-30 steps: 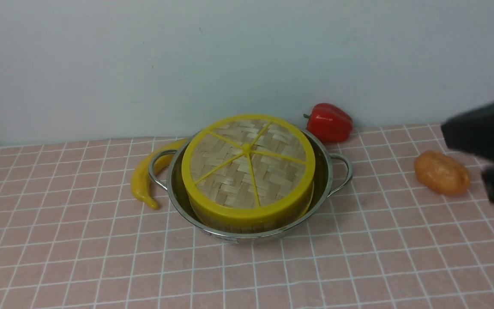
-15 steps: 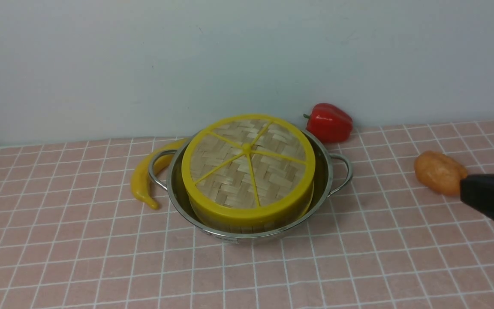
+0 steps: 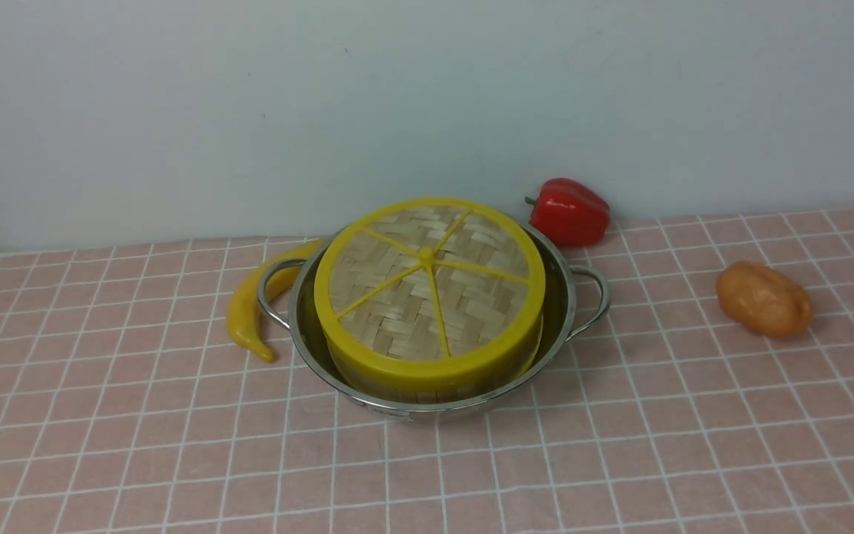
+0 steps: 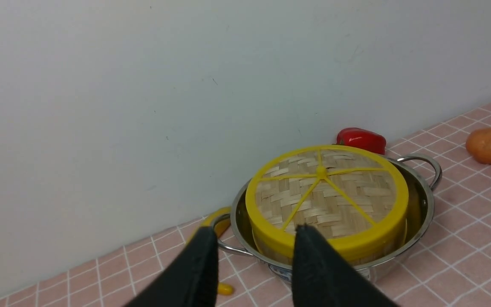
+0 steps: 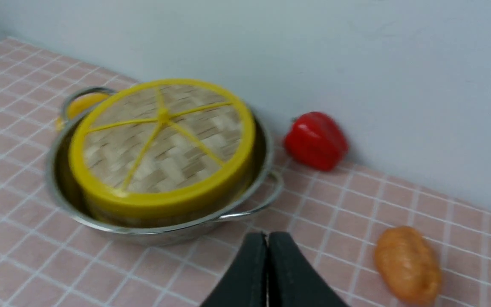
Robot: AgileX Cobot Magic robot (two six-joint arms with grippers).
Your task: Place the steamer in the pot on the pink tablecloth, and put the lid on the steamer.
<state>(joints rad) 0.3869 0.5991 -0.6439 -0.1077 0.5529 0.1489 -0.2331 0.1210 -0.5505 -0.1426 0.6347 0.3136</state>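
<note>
Now | lid [image 3: 427, 278] seated on steamer [image 3: 434, 386] inside pot [image 3: 560, 297], mid pink tablecloth [image 3: 620, 460]; task looks done | left gripper [image 4: 252, 243] spread, empty, pot at its 12 o'clock; right gripper [image 5: 267, 247] pressed together, empty | left: nothing evident

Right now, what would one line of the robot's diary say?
lid: on steamer | steamer: in pot | left fingers: apart, empty | right fingers: together, empty

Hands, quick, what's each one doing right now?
Left hand: open, holding nothing.
Right hand: closed, holding nothing.
</note>
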